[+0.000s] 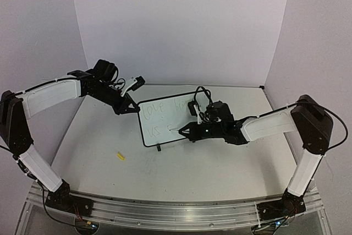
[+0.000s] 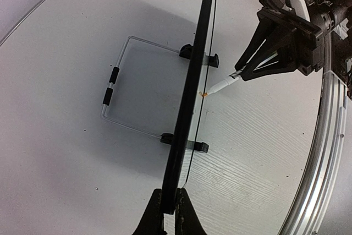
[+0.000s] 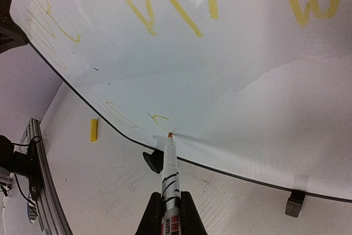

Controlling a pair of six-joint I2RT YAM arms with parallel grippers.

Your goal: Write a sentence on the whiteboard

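The whiteboard [image 1: 165, 136] stands tilted on the table, propped on its black feet [image 3: 153, 160]. My left gripper [image 1: 130, 106] is shut on its upper left corner; the left wrist view shows the black frame [image 2: 192, 92] edge-on, pinched between the fingers [image 2: 155, 213]. My right gripper [image 1: 186, 131] is shut on a white marker [image 3: 170, 171]. The marker's orange tip touches the board low down, beside a short fresh yellow stroke [image 3: 160, 118]. The sentence [image 1: 155, 109] shows as faint words in two lines, and as large yellow letters [image 3: 144, 9] close up.
A small yellow marker cap [image 1: 120, 156] lies on the table left of the board, also in the right wrist view [image 3: 94, 129]. A wire stand [image 2: 113, 86] sits behind the board. The aluminium rail [image 1: 165, 213] runs along the near edge. Walls close off the back and sides.
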